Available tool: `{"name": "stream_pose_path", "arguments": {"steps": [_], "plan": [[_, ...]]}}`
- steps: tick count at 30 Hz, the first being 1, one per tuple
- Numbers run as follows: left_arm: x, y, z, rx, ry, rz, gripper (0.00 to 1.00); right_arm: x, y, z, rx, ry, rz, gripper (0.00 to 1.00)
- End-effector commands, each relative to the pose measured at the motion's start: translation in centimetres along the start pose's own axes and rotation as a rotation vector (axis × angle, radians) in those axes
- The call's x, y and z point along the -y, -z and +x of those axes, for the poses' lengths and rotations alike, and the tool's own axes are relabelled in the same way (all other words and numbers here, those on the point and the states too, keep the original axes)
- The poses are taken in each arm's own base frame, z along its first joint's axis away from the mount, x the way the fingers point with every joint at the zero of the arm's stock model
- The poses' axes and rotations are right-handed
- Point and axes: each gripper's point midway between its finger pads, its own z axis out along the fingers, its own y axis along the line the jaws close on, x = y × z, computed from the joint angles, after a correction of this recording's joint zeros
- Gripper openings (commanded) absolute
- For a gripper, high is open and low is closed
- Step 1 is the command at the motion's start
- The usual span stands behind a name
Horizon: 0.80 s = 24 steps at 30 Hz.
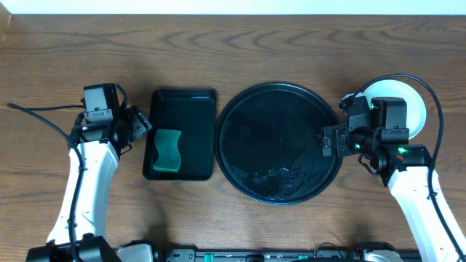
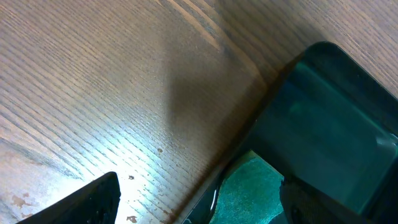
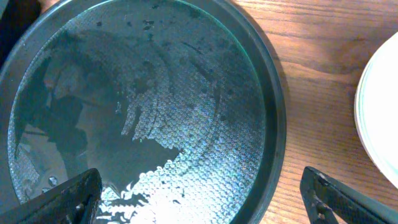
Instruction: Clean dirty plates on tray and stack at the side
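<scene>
Both left fingers (image 2: 93, 199) and right fingers (image 3: 329, 199) spread; plates (image 1: 415, 102) stacked flat beside round tray (image 1: 269, 131).

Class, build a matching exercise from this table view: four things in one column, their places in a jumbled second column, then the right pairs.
Things:
1. round black tray
2. green sponge
3. plates
4. rectangular black tray

Places:
A. lying inside the rectangular tray
B. far right, outside the round tray
C. in the middle, with nothing on it
D. just left of the round tray

Pairs: 1-C, 2-A, 3-B, 4-D
</scene>
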Motion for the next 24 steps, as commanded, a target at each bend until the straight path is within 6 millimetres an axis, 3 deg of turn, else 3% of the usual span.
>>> {"name": "stream_pose_path", "arguments": {"steps": [1,12,16,21,24], "plan": [[0.2,0.5,-0.8,0.021,0.006,0.007,0.83,-0.1,-0.1,0.1,-0.007,0.017,0.003,0.99],[0.2,0.5,-0.8,0.021,0.006,0.007,0.83,-0.1,0.0,0.1,-0.004,0.017,0.003,0.99],[0.2,0.5,-0.8,0.021,0.006,0.007,0.82,-0.1,1.0,-0.5,0.038,0.029,0.022,0.99],[0.2,0.5,-0.8,0.021,0.006,0.007,0.82,-0.6,4.2,-3.8,0.244,0.082,0.040,0.99],[0.2,0.5,-0.8,0.021,0.006,0.007,0.82,-1.5,8.1,-6.9,0.485,0.144,0.058,0.99]]}}
